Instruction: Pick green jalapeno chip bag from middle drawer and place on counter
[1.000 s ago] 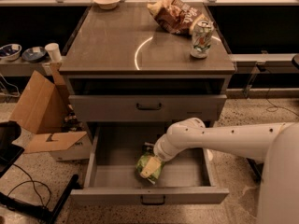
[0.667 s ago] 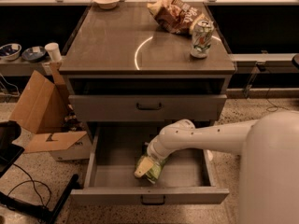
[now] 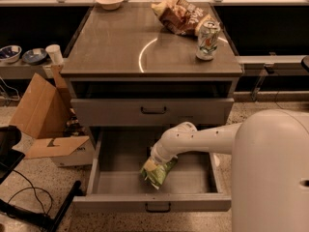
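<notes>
White arm (image 3: 203, 138), jaws at the light-green chip bag (image 3: 157, 172) (pale print) in the grey drawer (image 3: 120, 180).

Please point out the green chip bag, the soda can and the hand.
green chip bag (image 3: 157, 173): camera view, its crumpled middle.
soda can (image 3: 207, 40): camera view, its printed side.
hand (image 3: 154, 162): camera view, its tip, at the bag inside the open drawer (image 3: 120, 151).

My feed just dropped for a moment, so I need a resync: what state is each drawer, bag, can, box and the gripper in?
middle drawer: pulled open.
drawer above it: shut.
green jalapeno chip bag: tilted, inside the middle drawer.
gripper: down in the middle drawer, at the bag's top end.
soda can: upright on the counter.
brown chip bag: lying on the counter.
cardboard box: flaps open.
</notes>
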Controlling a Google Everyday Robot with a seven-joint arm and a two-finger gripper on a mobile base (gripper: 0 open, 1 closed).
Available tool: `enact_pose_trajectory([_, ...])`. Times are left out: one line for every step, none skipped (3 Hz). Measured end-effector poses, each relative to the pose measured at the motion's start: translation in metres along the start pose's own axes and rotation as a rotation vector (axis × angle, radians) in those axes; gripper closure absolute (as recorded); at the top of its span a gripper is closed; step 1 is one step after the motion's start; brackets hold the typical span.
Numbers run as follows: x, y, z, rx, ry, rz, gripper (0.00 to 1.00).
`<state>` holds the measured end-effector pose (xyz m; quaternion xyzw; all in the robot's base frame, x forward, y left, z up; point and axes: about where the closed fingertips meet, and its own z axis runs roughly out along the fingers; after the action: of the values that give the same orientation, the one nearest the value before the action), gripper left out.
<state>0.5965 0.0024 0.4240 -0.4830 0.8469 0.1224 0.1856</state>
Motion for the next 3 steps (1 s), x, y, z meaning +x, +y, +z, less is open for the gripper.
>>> enact_pose_trajectory([0.0,0.0,0.0,0.0,0.0,0.0,0.72])
enact_pose_trajectory([0.0,0.0,0.0,0.0,0.0,0.0,0.74])
enact_pose_trajectory([0.0,0.0,0.0,0.0,0.0,0.0,0.5])
